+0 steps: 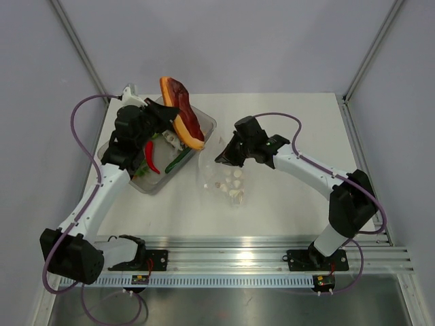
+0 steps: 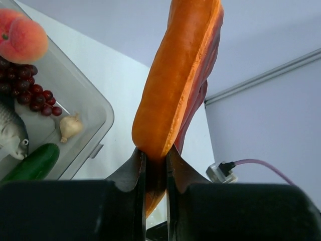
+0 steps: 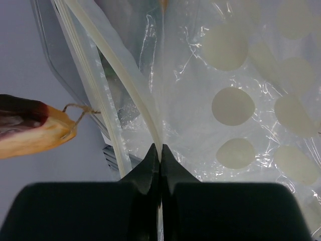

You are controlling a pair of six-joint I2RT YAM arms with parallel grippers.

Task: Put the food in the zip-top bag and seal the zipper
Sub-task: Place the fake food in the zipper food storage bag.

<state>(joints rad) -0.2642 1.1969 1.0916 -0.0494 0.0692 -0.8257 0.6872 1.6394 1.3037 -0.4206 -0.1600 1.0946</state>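
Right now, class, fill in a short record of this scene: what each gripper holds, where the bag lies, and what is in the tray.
Left gripper: shut on the orange-red slab of cured meat, held up in the air by the tray
Right gripper: shut on the zip-top bag at its zipper edge
Bag position: on the table, right of the tray, mouth appears open
In tray: peach, grapes, cucumber, red chili

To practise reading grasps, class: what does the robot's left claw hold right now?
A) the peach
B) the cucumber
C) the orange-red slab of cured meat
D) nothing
C: the left claw is shut on the middle part of the orange-red slab of cured meat, which stands up between its fingers.
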